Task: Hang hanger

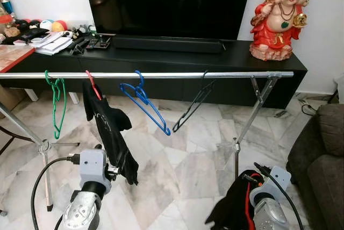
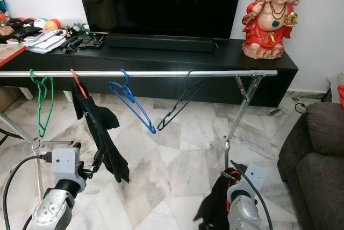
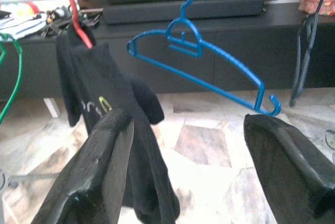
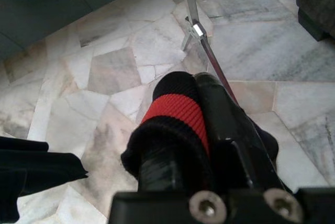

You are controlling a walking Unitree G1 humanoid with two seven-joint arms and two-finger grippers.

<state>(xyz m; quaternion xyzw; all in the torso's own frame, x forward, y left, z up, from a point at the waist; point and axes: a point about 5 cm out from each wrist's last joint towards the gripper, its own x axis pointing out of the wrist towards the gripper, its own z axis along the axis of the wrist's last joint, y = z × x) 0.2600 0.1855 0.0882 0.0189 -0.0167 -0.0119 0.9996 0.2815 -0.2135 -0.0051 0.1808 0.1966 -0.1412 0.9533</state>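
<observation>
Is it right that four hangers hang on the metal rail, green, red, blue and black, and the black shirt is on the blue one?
Not quite. The black shirt hangs from the red plastic hanger, not the blue plastic hanger, which is bare. The left eye view shows it. The rest holds: green hanger and black hanger also hang on the metal rail.

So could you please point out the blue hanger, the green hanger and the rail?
blue hanger (image 1: 144,101), left eye view, on its sloping arm.
green hanger (image 1: 58,106), left eye view, on its body.
rail (image 1: 177,74), left eye view, on the bare bar.
</observation>
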